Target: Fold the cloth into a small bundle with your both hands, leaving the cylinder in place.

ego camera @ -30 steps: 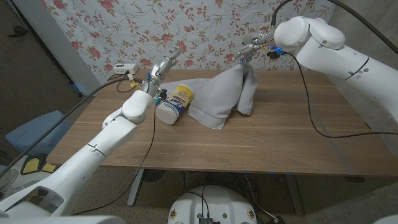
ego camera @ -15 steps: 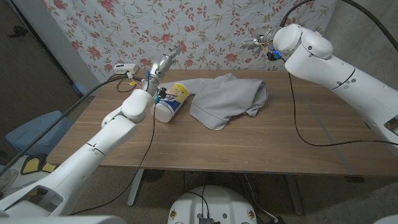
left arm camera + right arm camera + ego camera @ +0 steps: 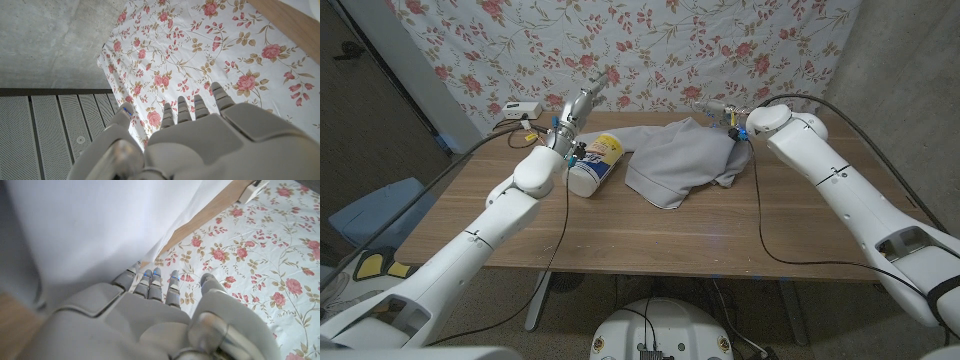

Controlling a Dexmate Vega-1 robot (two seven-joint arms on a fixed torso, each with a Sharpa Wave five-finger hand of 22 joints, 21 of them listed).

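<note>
The cloth (image 3: 682,160) lies in the upper middle of the head view, on the far half of the wooden counter (image 3: 650,235). It is a plain, pale grey-white fabric, loosely heaped rather than folded: one broad smooth panel slopes down toward the picture's lower left and ends in a blunt corner, while its right side is bunched into soft rolls and creases near the counter's far edge. A low ridge rises at its top middle. In the right wrist view the same cloth (image 3: 100,230) shows as a wide, smooth white sheet with one long straight edge running across the wood.

Just left of the cloth in the head view lies the cylinder (image 3: 597,165), a white container on its side with a yellow label and a white cap end facing the picture's lower left. It sits just beside the cloth's left edge; whether they touch cannot be told.

The right hand (image 3: 712,108) sits at the cloth's upper right edge, fingers reaching toward the picture's left, held together and holding nothing; in its wrist view the fingers (image 3: 150,282) extend side by side, close to the cloth's edge. The left hand (image 3: 582,103) is raised above the counter in the upper left of centre, just above the cylinder, fingers stretched out and slightly apart, empty. Its wrist view shows the fingers (image 3: 195,107) pointing at the floral backdrop (image 3: 650,50).
</note>
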